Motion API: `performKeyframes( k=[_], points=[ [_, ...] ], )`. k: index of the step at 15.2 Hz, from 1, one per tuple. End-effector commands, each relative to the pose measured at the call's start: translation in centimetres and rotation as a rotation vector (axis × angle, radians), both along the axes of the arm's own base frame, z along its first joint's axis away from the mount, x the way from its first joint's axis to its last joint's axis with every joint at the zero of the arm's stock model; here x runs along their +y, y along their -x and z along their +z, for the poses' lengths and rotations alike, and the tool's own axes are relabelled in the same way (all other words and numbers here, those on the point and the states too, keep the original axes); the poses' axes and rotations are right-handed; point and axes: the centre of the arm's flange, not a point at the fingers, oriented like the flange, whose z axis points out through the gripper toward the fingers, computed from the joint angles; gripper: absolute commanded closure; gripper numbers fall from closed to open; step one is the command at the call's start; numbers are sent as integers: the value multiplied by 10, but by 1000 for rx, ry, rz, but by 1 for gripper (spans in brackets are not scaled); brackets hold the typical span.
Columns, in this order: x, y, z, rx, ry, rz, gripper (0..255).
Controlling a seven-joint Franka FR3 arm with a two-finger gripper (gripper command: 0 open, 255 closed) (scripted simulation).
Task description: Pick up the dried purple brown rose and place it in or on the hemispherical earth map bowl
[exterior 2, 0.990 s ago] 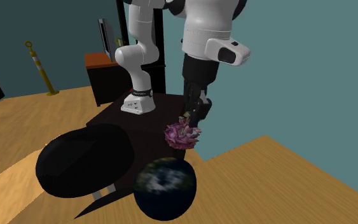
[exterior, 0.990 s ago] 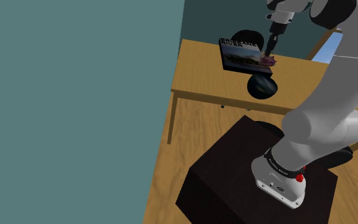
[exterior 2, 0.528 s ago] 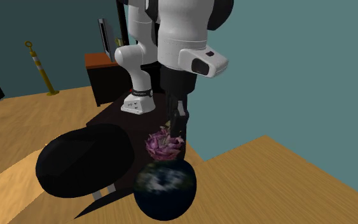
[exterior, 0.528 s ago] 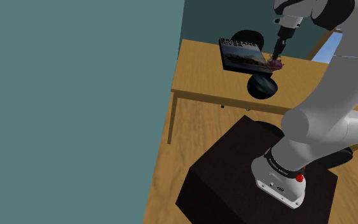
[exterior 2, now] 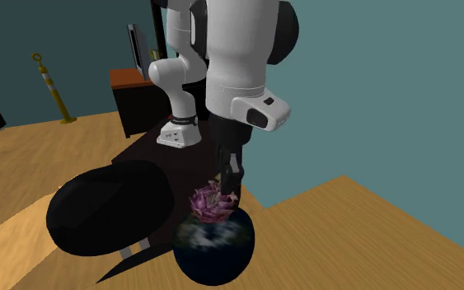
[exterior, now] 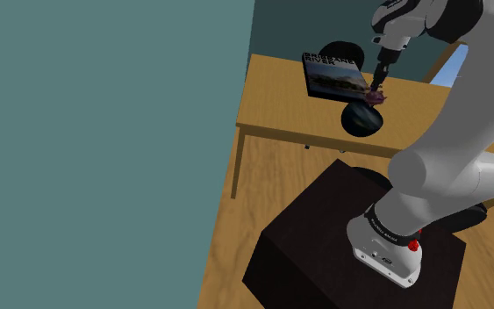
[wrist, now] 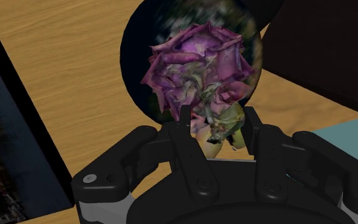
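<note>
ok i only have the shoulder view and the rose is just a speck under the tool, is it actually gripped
observer: yes, in the wrist view the tool is shut on the base of the rose, with the bloom pointing away from the fingers.
operator: is it over the bowl
observer: the wrist view shows the bloom framed by the dark round of the earth map bowl, so it looks lined up.
operator: are they touching
observer: in the second exterior view the rose sits right at the bowl's top edge; I cannot tell if they touch.
</note>
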Motion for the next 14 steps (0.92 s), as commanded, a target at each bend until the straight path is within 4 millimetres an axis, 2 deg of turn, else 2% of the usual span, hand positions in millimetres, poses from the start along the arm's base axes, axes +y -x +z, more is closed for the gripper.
performKeyframes(
  k=[1, 8, 14],
  points=[
    [0, 0, -9, -1, 1, 0, 255],
    [0, 0, -48, -1, 1, 0, 255],
    [0, 0, -48, -1, 1, 0, 255]
  ],
)
